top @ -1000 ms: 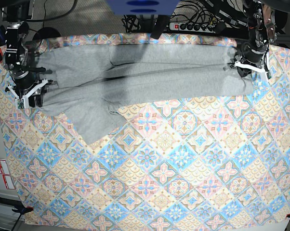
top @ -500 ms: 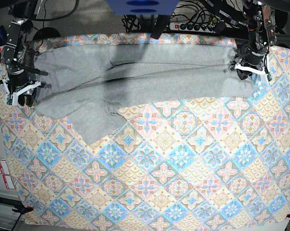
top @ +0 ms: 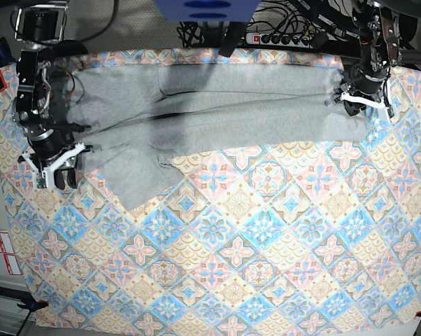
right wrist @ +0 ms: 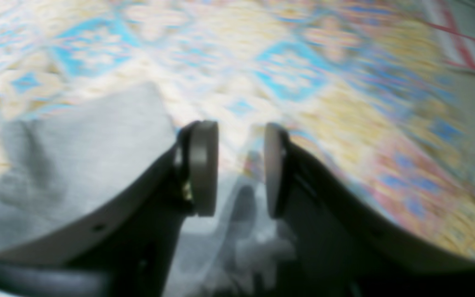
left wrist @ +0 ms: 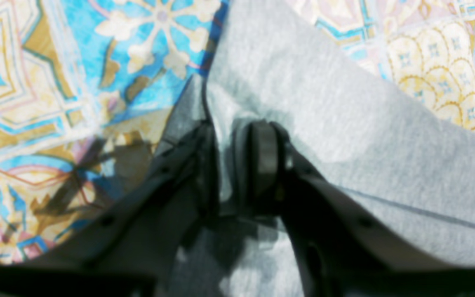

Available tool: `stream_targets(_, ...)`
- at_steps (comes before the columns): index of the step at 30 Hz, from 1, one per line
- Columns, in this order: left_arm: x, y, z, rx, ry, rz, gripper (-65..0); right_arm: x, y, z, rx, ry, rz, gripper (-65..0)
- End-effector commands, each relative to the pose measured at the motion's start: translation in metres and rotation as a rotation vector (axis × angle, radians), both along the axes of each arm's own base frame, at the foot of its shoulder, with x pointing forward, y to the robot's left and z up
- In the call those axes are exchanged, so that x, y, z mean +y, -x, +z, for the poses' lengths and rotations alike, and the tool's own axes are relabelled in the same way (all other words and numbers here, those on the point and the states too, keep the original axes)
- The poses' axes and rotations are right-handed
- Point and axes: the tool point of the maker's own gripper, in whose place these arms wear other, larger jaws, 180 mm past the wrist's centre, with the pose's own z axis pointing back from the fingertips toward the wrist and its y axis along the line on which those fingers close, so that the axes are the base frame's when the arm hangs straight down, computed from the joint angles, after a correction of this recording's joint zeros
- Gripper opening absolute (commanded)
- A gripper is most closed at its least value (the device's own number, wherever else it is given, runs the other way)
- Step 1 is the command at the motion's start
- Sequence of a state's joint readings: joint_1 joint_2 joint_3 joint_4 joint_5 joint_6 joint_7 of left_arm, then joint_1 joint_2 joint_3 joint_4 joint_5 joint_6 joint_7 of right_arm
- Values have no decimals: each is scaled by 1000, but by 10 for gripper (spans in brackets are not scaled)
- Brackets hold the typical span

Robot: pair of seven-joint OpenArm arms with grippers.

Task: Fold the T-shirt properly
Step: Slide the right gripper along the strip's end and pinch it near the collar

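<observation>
Your T-shirt (top: 210, 105) lies stretched as a long grey band across the far part of the surface, on the diamond-patterned tablecloth (top: 266, 245), with one flap (top: 137, 178) hanging down toward the near side at the base view's left. Your left gripper (top: 366, 103) sits at the shirt's end on that view's right; in the left wrist view its fingers (left wrist: 264, 156) stand close together with a fold of grey cloth (left wrist: 221, 123) rising in the narrow gap, but you can't tell for sure if they pinch it or just straddle it. Your right gripper (top: 51, 171) is at the shirt's other end, over the tablecloth just beside the cloth edge. In the right wrist view its fingers (right wrist: 202, 165) are parted with nothing clearly between them, grey fabric (right wrist: 89, 144) beside the one finger; picture blurred.
</observation>
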State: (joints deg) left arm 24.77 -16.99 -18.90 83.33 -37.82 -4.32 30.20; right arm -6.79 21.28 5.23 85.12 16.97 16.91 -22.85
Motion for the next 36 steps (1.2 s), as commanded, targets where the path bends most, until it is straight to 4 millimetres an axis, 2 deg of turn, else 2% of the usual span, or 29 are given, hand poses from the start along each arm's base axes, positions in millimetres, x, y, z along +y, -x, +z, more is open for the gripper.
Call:
stream_targets(1,7,-2,5,-9,-23,3,-499,-1,-20,17,-46,11,13,-469)
stream_targets(6,7,-3,6,-11,-22,3,-504,25,-46,-13,77,8,81,-466)
stream_targets(8,7,-3,6,-11,-22,3,-500,33,-55,-21,118,16,104,-444)
stream_targets(13,8,-2,6,-12,-23,6,-498,42,-68,-42,223,47,142,-370)
stream_targets(21,8,-3,6,-12,-22,4,-496,48,-81,-61,305,91,178,-366)
stream_targets(26,8,-3,7,-14,-23,5,-407,48,-80,-78,361,128,201,-365)
stream_targets(29,8,-2,7,-14,-23,6,-348,44,-71,-91,398,139,203,-366)
stream_targets(33,9,-1,7,-12,-24,7,-318,44,-66,-96,417,141,204,-367)
stream_targets(36,9,-1,7,-14,-23,7,-318,50,-52,-110,453,160,236,-369)
